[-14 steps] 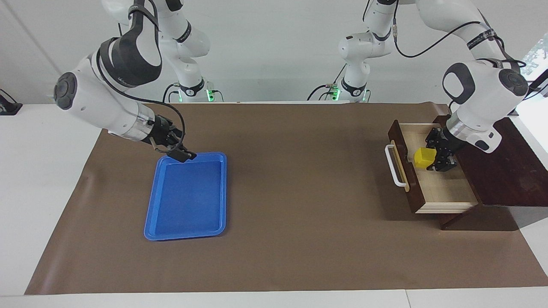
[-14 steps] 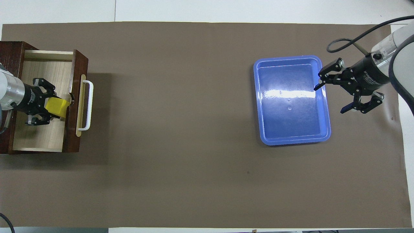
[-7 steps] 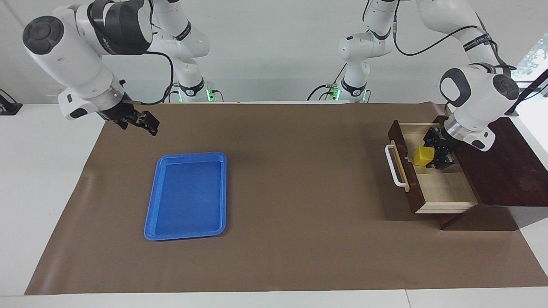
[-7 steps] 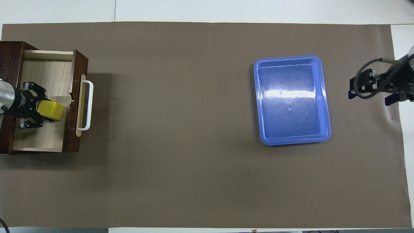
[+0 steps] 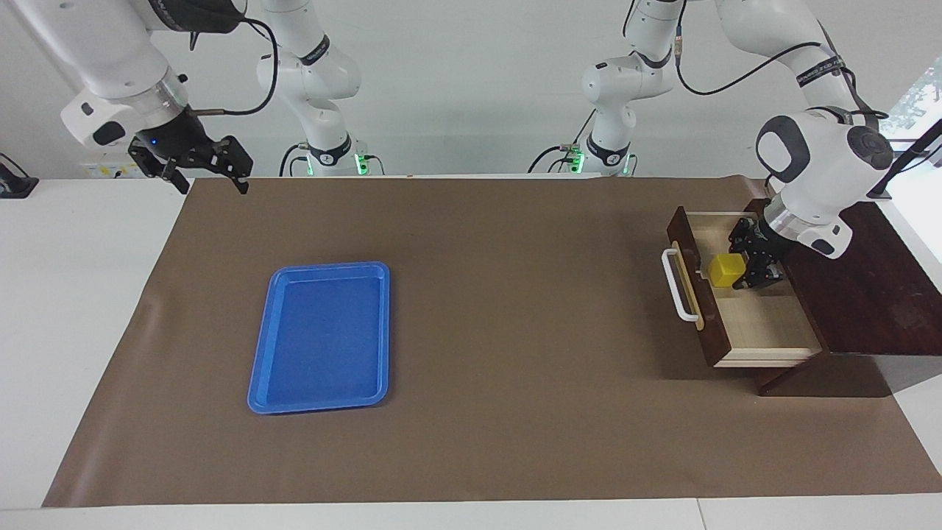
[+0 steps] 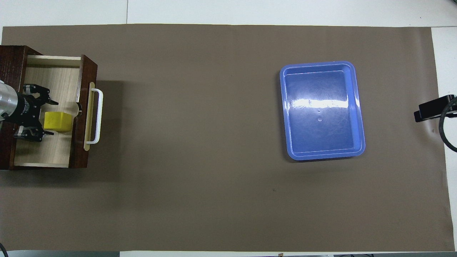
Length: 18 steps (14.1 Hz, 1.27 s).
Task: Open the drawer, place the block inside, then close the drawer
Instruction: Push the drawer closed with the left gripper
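- The right claw (image 5: 210, 177) hung in the air over the mat's edge at the right arm's end of the table. Its two fingers were spread wide w/ nothing in them. That arm was just waiting.
- The blue tray (image 5: 324, 266) lay flat on the brown mat (image 5: 515, 331), w/ nothing in it.
- The drawer (image 5: 710, 324) was pulled out of its dark wood box (image 5: 861, 294) at the left arm's end. Its white handle (image 5: 677, 287) faced the middle of the table.
- The drawer looked like stiff, hard wood that slides in & out. I think a flat push on the front or the handle would shut it. A push in the middle, not at one end, would prob. keep it from going in crooked.
- The block (image 5: 727, 270) sat on the pale drawer floor, just inside the front.
- The block looked small, light & hard, w/ smooth flat sides. It prob. won't squash or break. The best hold would be two flat sides that face away from each other, b/c corners could slip.
- The left claw (image 5: 747, 265) was low in the drawer, right by the block. Its fingers were wide open, one on each side of the block's edge, w/ small gaps, so it didn't seem to be holding the block.
- The claw would prob. need to lift clear before the drawer gets pushed in.
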Tool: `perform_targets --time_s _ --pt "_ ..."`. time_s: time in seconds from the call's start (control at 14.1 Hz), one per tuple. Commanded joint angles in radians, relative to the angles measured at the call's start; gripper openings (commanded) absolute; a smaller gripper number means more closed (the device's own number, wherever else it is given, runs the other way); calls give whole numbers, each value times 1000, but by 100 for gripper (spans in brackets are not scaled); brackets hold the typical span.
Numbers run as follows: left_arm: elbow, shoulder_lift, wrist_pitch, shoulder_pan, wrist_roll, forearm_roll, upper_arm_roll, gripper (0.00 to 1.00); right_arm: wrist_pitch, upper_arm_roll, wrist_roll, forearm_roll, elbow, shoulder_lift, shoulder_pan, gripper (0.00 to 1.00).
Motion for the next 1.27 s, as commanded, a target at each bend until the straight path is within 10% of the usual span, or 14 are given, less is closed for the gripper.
perform_targets --time_s 0.0,0.5,1.2 --pt "174 64 -126 -157 -132 37 6 100 120 7 -34 -18 -116 -31 -13 100" --pt "14 25 -43 -234 -265 124 5 100 105 -12 38 6 -124 2 -12 100" --pt "5 26 31 -46 -136 207 9 100 123 -17 37 -8 -122 -1 -6 100"
